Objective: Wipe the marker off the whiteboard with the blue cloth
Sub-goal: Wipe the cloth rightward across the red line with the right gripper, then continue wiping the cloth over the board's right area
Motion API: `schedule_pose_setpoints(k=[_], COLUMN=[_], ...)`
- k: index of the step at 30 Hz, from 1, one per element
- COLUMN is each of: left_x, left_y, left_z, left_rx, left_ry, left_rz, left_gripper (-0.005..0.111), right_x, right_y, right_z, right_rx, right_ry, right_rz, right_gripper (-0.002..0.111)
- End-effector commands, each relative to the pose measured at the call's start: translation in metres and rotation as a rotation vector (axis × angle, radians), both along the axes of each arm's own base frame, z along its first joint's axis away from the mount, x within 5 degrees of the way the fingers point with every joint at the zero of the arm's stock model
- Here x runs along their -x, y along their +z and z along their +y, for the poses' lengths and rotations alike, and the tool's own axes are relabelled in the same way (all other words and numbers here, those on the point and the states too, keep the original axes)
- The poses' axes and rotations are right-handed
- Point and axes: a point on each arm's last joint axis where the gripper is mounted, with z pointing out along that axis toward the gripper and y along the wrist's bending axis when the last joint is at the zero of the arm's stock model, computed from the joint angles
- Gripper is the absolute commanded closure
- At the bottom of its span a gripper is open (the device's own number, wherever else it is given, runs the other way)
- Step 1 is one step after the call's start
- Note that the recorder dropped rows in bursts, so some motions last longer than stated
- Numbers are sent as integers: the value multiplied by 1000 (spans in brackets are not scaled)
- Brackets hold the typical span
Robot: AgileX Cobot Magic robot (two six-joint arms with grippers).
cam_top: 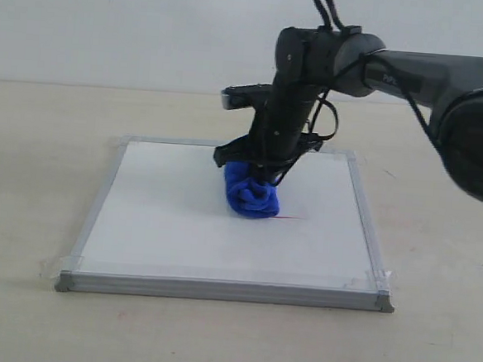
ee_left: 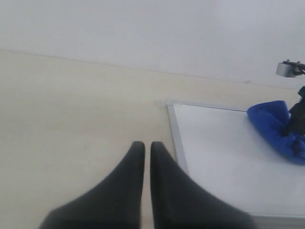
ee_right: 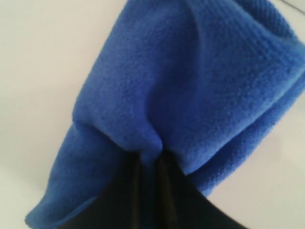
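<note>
The whiteboard [cam_top: 171,234] lies flat on the table, silver frame around it. The blue cloth [cam_top: 251,192] is bunched on the board's middle, and my right gripper [cam_top: 263,170] is shut on it, pressing it down from above. In the right wrist view the cloth [ee_right: 190,81] fills the frame, pinched between the dark fingers [ee_right: 136,191]. A short stub of the red marker [cam_top: 293,218] line shows just right of the cloth; the rest is hidden or gone. My left gripper [ee_left: 144,145] hovers shut and empty over the table beside the board's frame [ee_left: 174,138]; the cloth [ee_left: 279,129] shows there too.
The beige table [cam_top: 35,175] surrounds the board on all sides. A pale wall [cam_top: 112,23] rises behind. The right arm [cam_top: 414,77] reaches in from the upper right over the board's far edge. Clear tape [cam_top: 62,261] holds the board's near corners.
</note>
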Motion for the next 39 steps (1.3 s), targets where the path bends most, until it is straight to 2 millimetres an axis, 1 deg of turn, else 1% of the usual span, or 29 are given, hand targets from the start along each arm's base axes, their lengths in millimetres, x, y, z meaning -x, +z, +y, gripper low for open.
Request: schedule_pose_setpoints(k=[1,3,4,6,9,10,12,13,16,19,21,23,25,26,30,35,36,39], left_x=[0,0,0,0,0,0,0,0,0,0,0,0,0,0,0,0,0,0], left_y=[-1,-1,-1,-1,-1,-1,-1,-1,-1,-1,-1,-1,-1,-1,-1,-1,-1,-1], left_z=[0,0,0,0,0,0,0,0,0,0,0,0,0,0,0,0,0,0], left_rx=[-9,-9,-9,-9,-9,-9,-9,-9,-9,-9,-9,-9,-9,-9,-9,-9,-9,-9], left_ry=[2,2,2,2,2,2,2,2,2,2,2,2,2,2,2,2,2,2], left_rz=[2,2,2,2,2,2,2,2,2,2,2,2,2,2,2,2,2,2], left_gripper=[102,102,102,102,102,102,102,102,102,102,102,102,102,102,102,102,102,102], right_x=[24,31,35,37,45,51,61,69,87,106,116,122,122,120,109,86,84,86], right_y=[-59,-61,-60,-62,-62,-61,-60,-59,-59,-59,-58,-58,-58,-58,-58,-60,-59,-62], right_z=[-82,-84,-82,-71,-37,-20,6,24,60,89,101,108,107,103,79,40,32,0], right_rx=[285,269,248,188,71,42,35,39,47,53,61,64,72,84,129,129,128,137], right_ry=[-36,-54,-60,-76,-19,37,125,189,309,419,460,481,473,460,402,252,232,153], right_rz=[288,322,333,319,331,335,334,327,301,293,301,301,305,312,354,373,380,421], right_gripper=[108,108,108,108,108,108,108,108,108,108,108,108,108,108,108,108,108,108])
